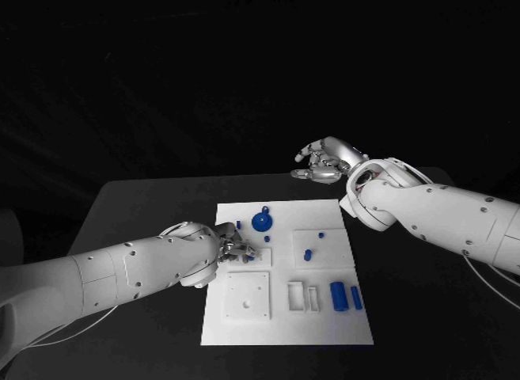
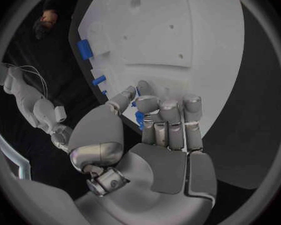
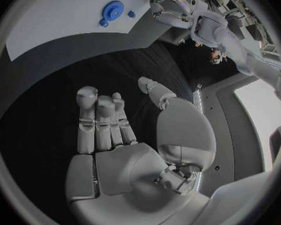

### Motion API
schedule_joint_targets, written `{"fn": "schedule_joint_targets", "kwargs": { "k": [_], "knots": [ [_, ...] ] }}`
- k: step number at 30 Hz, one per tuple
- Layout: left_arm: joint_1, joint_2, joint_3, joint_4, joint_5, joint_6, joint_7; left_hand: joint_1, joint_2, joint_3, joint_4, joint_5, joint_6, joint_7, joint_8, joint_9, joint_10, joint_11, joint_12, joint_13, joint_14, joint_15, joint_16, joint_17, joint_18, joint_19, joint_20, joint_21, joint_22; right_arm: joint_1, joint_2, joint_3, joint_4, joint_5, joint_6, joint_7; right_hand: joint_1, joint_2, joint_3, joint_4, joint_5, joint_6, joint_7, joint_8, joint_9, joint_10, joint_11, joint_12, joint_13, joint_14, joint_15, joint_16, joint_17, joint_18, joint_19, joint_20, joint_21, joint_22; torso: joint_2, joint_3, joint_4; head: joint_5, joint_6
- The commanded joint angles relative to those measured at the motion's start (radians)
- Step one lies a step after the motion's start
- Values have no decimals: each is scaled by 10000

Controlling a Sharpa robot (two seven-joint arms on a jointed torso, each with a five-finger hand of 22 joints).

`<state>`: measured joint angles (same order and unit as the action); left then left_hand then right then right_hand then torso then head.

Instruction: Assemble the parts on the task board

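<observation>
A small blue part sits at the left side of the white task board, under the left hand's fingers. It looks light, hard and smooth, so it could slip; holding its sides seems best. The right hand hangs past the board's far edge, fingers apart, holding nothing.

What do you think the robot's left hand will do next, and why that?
Probably draw back to the left, leaving the small blue part in place on the small white plate. The fingers curl over that piece on the board's left side, while the right hand hangs open beyond the board, holding nothing.
</observation>
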<state>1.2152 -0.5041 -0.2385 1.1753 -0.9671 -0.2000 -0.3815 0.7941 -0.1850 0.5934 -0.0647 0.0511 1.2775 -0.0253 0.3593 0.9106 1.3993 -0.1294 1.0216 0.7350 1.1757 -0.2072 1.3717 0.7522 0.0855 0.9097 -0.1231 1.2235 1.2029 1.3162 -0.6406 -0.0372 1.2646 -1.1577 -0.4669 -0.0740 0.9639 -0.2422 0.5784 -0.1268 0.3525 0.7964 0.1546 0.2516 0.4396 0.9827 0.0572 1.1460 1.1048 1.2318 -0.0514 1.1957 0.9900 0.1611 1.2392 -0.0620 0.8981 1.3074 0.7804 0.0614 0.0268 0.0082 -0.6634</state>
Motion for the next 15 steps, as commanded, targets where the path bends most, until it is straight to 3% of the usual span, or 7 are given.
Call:
{"fn": "schedule_joint_targets", "kwargs": {
  "k": [1, 5, 10, 15],
  "knots": [
    [-1, 5, 4, -7, 231, 155, 92, -46, -303, 139, 319, -24, 8, -23, -12, 45, 37, -29, 40, -20, 42, 27, 74, -11, 120, -43, -1357, -49, -15, -2, 4, 5, 3, 19, 112, 39, 15, 47, -15, 24, 58, -73, 169, 34, 2, -45, 2, 39, -15, -15, -22, -28, -10, 1007, 35, -59, -53, 95, -2, -7, 1, -1, 2],
    [-3, -43, 6, -26, 245, 110, 114, -98, -751, 328, 848, -21, -17, -17, 2, 98, 39, -22, 47, -28, 24, 19, 98, -20, 134, -30, -1362, -28, -18, -2, 0, 5, -3, 23, 110, 45, 12, 45, -17, 26, 60, -75, 169, 34, 2, -45, 2, 41, -17, -15, -22, -28, -10, 1007, 35, -59, -54, 95, 2, -6, -5, -7, 18],
    [-4, -195, 11, -1, 393, 42, 156, -67, -845, 326, 938, -21, -43, -10, 0, 117, 30, -16, 43, -33, 7, 13, 96, -27, 136, -39, -1361, -18, -14, -5, -29, 5, 0, 31, 102, 53, 5, 47, -20, 33, 66, -78, 169, 34, 1, -47, 3, 45, -22, -15, -22, -28, -10, 1007, 36, -59, -56, 97, -3, -10, -6, -26, 18],
    [4, -455, 24, 156, 1304, 320, 175, 30, -921, 297, 991, -21, -159, 29, -50, 128, -19, 27, -13, -67, -74, 17, 45, -58, 133, -110, -1350, -36, -14, -12, -68, 5, 4, 37, 86, 57, -3, 48, -24, 40, 71, -81, 170, 33, 0, -48, 3, 48, -27, -15, -21, -28, -11, 1007, 37, -58, -57, 98, -3, -7, -6, -64, 60]
  ]
}}
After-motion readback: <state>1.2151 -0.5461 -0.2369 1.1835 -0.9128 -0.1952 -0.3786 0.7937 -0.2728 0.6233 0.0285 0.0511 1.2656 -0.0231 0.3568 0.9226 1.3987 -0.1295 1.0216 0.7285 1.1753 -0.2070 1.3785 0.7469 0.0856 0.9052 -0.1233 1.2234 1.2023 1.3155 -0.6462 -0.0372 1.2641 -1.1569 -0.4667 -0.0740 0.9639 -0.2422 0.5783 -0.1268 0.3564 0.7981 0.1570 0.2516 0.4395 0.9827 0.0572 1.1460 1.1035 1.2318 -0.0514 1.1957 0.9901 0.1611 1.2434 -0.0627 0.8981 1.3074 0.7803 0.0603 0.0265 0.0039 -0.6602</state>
